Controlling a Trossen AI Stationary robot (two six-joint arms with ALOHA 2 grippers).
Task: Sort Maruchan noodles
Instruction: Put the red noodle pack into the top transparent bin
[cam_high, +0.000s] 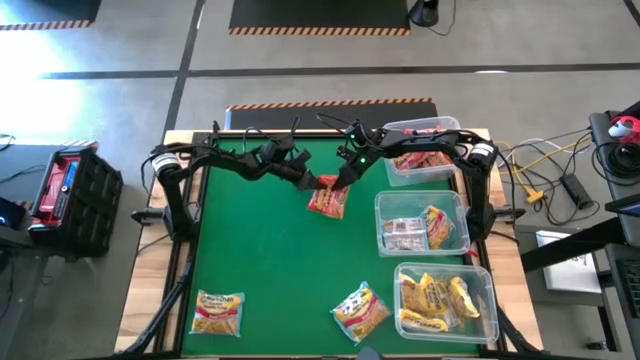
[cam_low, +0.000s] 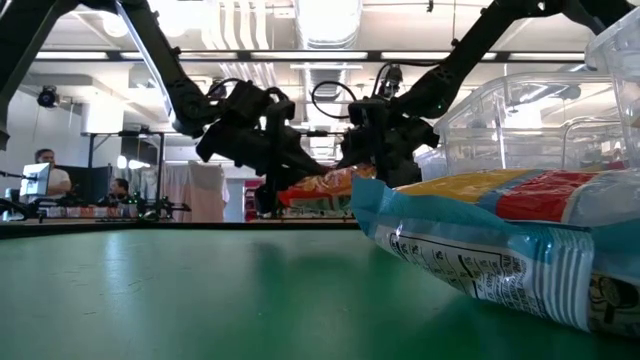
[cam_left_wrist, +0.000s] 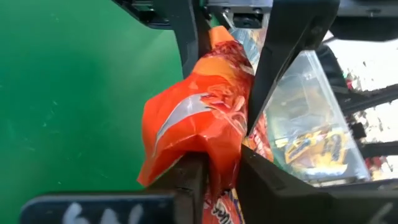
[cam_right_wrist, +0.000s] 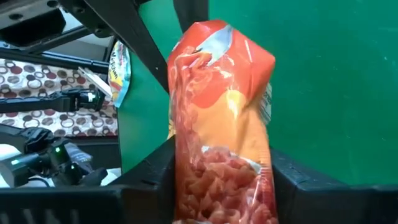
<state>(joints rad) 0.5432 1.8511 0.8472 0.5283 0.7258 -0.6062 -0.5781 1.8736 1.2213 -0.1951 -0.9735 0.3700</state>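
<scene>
step: red packet (cam_high: 327, 196) looks mid-handover between arms, above the worktop (cam_high: 250, 260) middle, toward 12 o'clock
left gripper (cam_high: 306, 181): jaws pinched on the packet's end
right gripper (cam_high: 345, 178): jaws set around the other end, grip can't be confirmed
next: a firm right-side pinch is probably needed, then a carry to the red-packet bin (cam_high: 425, 150) at 2 o'clock

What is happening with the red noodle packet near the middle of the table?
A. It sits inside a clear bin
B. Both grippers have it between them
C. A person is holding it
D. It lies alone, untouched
B: the red packet is up off the green table, with the left gripper and the right gripper meeting on it from either side.
</scene>
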